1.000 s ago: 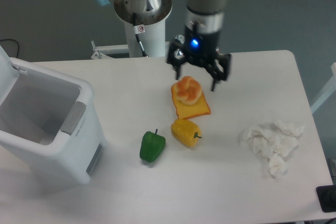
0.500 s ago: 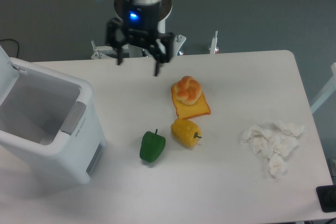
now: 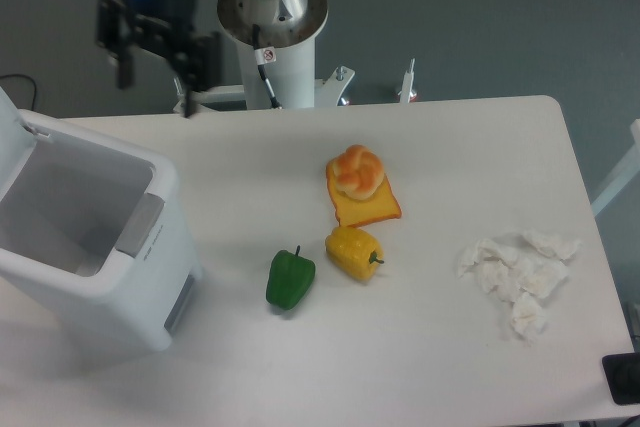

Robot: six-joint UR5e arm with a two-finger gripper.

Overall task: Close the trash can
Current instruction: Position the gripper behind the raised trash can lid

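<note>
The black two-finger gripper (image 3: 154, 95) has swung leftward across the table's back edge, from above the bread to a spot behind the large white boxy plastic trash can (image 3: 95, 247); its fingers hang spread wide, holding nothing.

The trash can stands at the table's left front, tilted relative to the table edge, mouth open, with its flat white hinged lid (image 3: 18, 137) raised at the far left, mostly cut off by the frame edge. A grey rectangular latch tab (image 3: 139, 224) sits on the right rim. The plastic looks stiff, smooth and light, so the bin may slide if pushed sideways; the lid likely swings freely, and pressing its upper edge down toward the latch seems the best contact.

Further right lie a green bell pepper (image 3: 289, 279), a yellow bell pepper (image 3: 354, 252), an orange-topped bun on a bread slice (image 3: 361, 185), and crumpled white tissue (image 3: 520, 272).
</note>
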